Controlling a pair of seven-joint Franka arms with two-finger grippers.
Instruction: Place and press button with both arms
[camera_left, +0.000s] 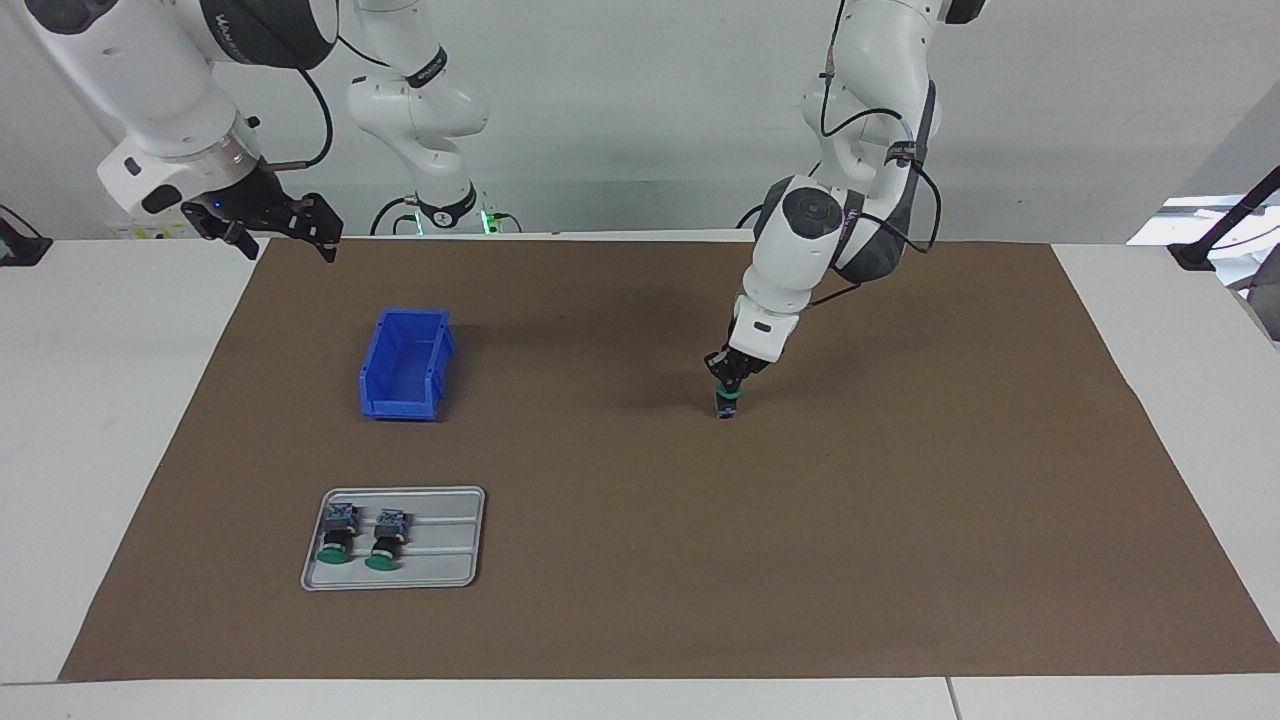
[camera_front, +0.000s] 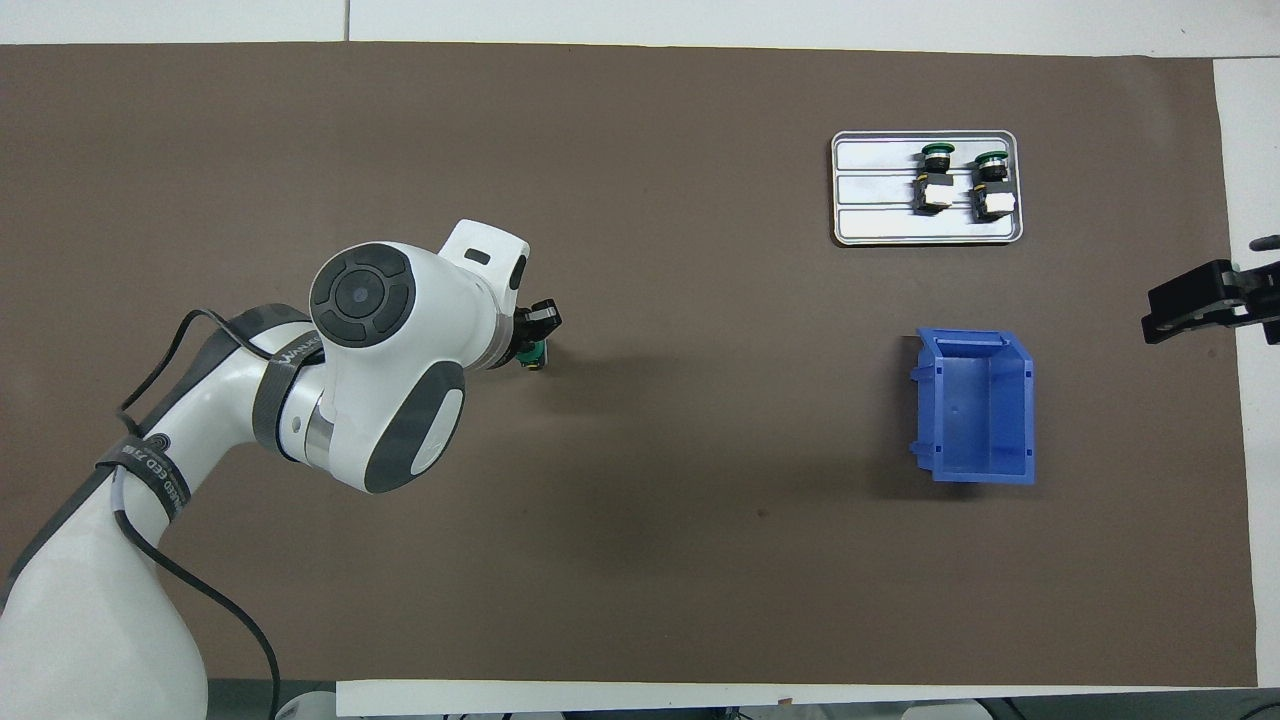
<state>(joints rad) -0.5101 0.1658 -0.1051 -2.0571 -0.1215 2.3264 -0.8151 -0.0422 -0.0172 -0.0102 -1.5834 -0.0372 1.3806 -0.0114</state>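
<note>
One button (camera_left: 727, 404) stands upright on the brown mat, green cap up, near the middle of the table toward the left arm's end; in the overhead view the arm hides most of the button (camera_front: 533, 356). My left gripper (camera_left: 729, 388) points straight down, shut, with its tips on the green cap; the same gripper (camera_front: 533, 343) peeks out from under the wrist. My right gripper (camera_left: 265, 228) hangs open and empty in the air over the mat's edge at the right arm's end, also seen as the right gripper (camera_front: 1210, 300).
A grey tray (camera_left: 445, 575) (camera_front: 880, 225) holds two more buttons (camera_left: 338, 535) (camera_front: 935, 180) lying on their sides. A blue bin (camera_left: 405, 365) (camera_front: 980, 410) stands nearer to the robots than the tray.
</note>
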